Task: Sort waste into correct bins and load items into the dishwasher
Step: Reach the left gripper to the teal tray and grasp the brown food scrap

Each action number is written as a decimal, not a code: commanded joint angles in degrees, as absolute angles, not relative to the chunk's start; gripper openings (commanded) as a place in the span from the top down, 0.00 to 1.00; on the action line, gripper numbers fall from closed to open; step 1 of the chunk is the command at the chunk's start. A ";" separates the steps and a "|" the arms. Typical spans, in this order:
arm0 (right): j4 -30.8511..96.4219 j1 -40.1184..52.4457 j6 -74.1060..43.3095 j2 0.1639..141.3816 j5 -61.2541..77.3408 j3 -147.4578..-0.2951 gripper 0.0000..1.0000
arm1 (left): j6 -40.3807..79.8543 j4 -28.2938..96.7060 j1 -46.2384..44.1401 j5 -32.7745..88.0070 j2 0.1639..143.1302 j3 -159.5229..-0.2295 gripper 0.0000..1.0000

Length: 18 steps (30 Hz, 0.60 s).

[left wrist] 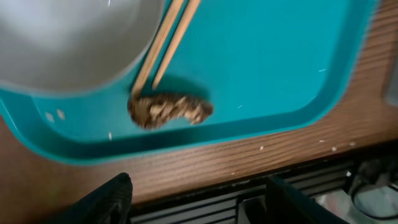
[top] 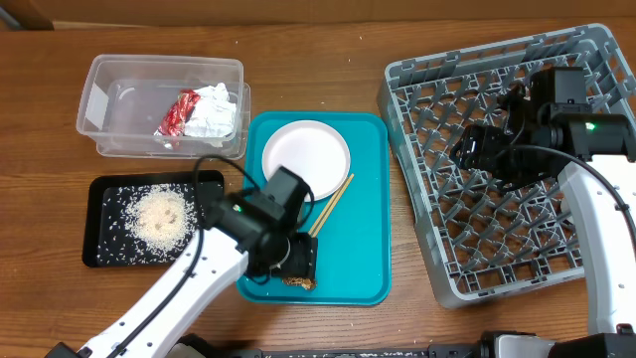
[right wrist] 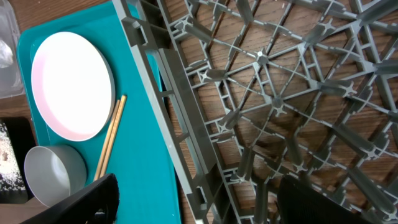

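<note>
On the teal tray [left wrist: 280, 62], brown scrap [left wrist: 171, 109] just ahead of spread left jaws, right jaws spread over rack [right wrist: 273, 102]

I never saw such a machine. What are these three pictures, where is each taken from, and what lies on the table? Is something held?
It is a robot with two arms, each ending in a two-finger claw. One picture looks down from above; the other two come from cameras on the wrists. On the table: a clear tub with a red wrapper and a napkin, a black tray with rice, a teal tray with a plate, chopsticks, a small bowl and a brown food scrap, and a grey dish rack. The left claw hangs open by the scrap, the right claw open above the rack; neither holds anything.
</note>
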State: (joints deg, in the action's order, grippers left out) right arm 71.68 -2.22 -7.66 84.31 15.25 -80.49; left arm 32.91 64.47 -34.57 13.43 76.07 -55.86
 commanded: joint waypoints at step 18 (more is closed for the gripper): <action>73.19 -2.31 -7.27 84.29 15.99 -80.73 0.16 | 32.80 54.17 -35.99 5.80 76.71 -46.72 0.29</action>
State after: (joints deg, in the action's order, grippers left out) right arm 73.21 -2.22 -7.66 84.31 15.25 -80.49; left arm 35.42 53.78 -35.55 7.20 76.40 -47.53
